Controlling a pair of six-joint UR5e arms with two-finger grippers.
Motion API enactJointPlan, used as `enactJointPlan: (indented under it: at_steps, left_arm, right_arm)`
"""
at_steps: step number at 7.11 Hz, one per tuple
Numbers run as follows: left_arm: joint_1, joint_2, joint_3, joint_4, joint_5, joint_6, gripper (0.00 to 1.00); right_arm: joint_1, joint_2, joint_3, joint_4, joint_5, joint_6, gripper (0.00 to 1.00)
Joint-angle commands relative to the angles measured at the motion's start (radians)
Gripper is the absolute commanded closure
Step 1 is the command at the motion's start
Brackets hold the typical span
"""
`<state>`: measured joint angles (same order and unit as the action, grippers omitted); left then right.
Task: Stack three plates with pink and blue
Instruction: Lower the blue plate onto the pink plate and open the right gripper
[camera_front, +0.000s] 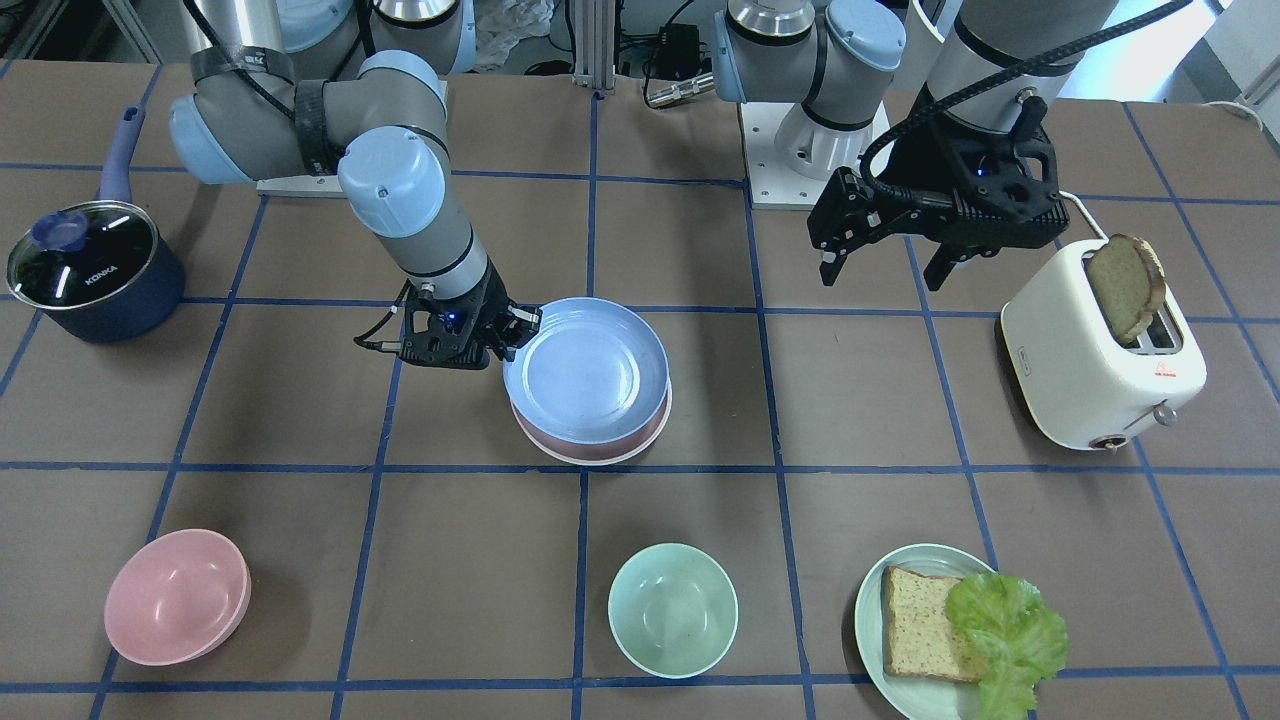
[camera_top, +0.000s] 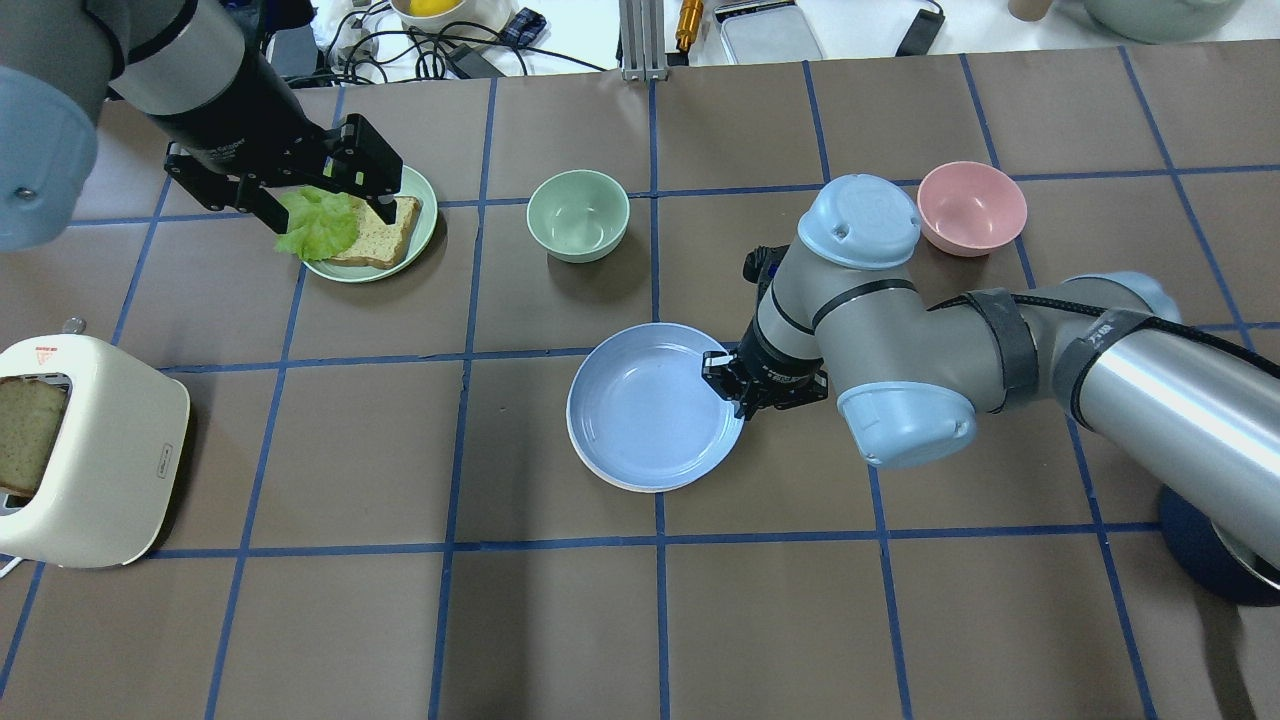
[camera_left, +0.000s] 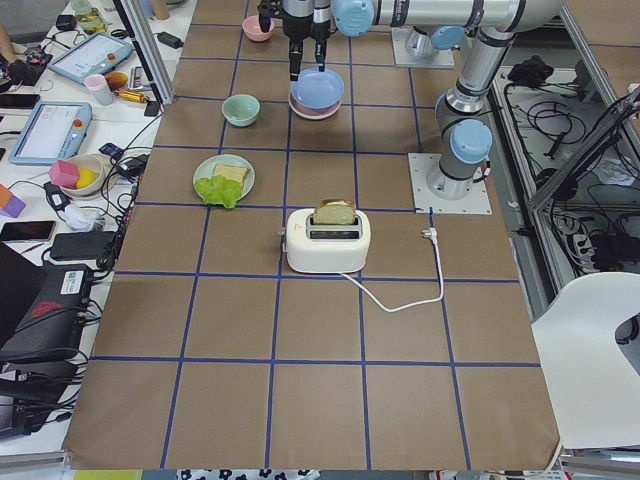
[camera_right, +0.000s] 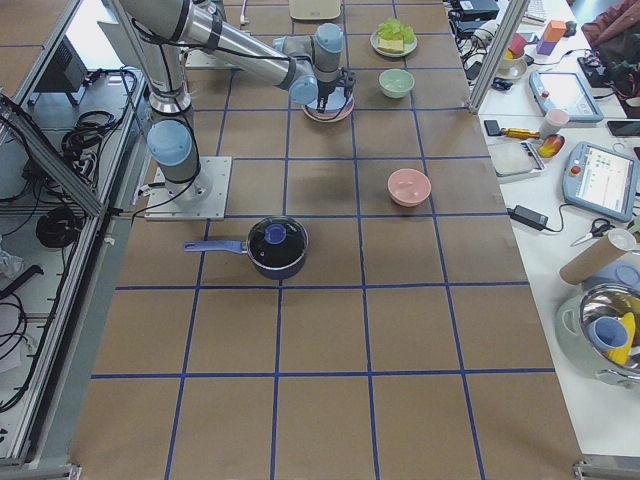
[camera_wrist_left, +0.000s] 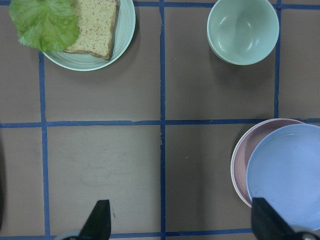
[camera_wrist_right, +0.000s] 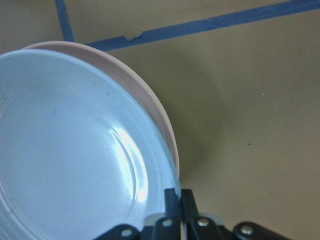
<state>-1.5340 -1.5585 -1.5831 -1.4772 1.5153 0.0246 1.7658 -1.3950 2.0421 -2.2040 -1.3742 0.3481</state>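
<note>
The light blue plate (camera_front: 590, 365) is held just above the pale pink plate (camera_front: 600, 445), shifted a little off centre, mid-table. A thin cream-white edge (camera_front: 590, 462) shows under the pink plate. My right gripper (camera_front: 515, 335) is shut on the blue plate's rim; the right wrist view shows its fingers (camera_wrist_right: 172, 200) pinching the blue plate (camera_wrist_right: 75, 150) over the pink rim (camera_wrist_right: 150, 105). My left gripper (camera_front: 888, 268) is open and empty. It hangs above the table near the toaster, apart from the stack. In its wrist view the stack (camera_wrist_left: 285, 175) lies at the lower right.
A white toaster (camera_front: 1090, 360) with a bread slice stands on the robot's left. A pale green plate (camera_front: 868, 610) holds bread and lettuce. A mint bowl (camera_front: 672, 610) and a pink bowl (camera_front: 178, 597) stand on the operators' side. A dark lidded pot (camera_front: 95, 270) stands on the robot's right.
</note>
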Motion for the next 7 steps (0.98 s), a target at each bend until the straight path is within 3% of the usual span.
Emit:
enactJointPlan:
  at_steps: [1, 4, 5, 6, 7]
  left_arm:
    - [0.000, 0.000, 0.000, 0.000, -0.001, 0.000, 0.00]
    - [0.000, 0.000, 0.000, 0.000, 0.002, 0.000, 0.00]
    - [-0.002, 0.000, 0.000, 0.000, 0.000, 0.000, 0.00]
    - [0.000, 0.000, 0.000, 0.000, 0.000, 0.000, 0.00]
    - [0.000, 0.000, 0.000, 0.000, 0.000, 0.000, 0.00]
  right_arm:
    - [0.003, 0.010, 0.001, -0.019, 0.001, 0.006, 0.94]
    - [0.003, 0.031, 0.001, -0.039, 0.003, 0.006, 0.94]
    - [0.003, 0.030, 0.000, -0.039, 0.003, 0.011, 0.87]
    - [0.003, 0.030, 0.000, -0.039, 0.003, 0.044, 0.75]
    - [0.003, 0.030, 0.000, -0.039, 0.003, 0.049, 0.53]
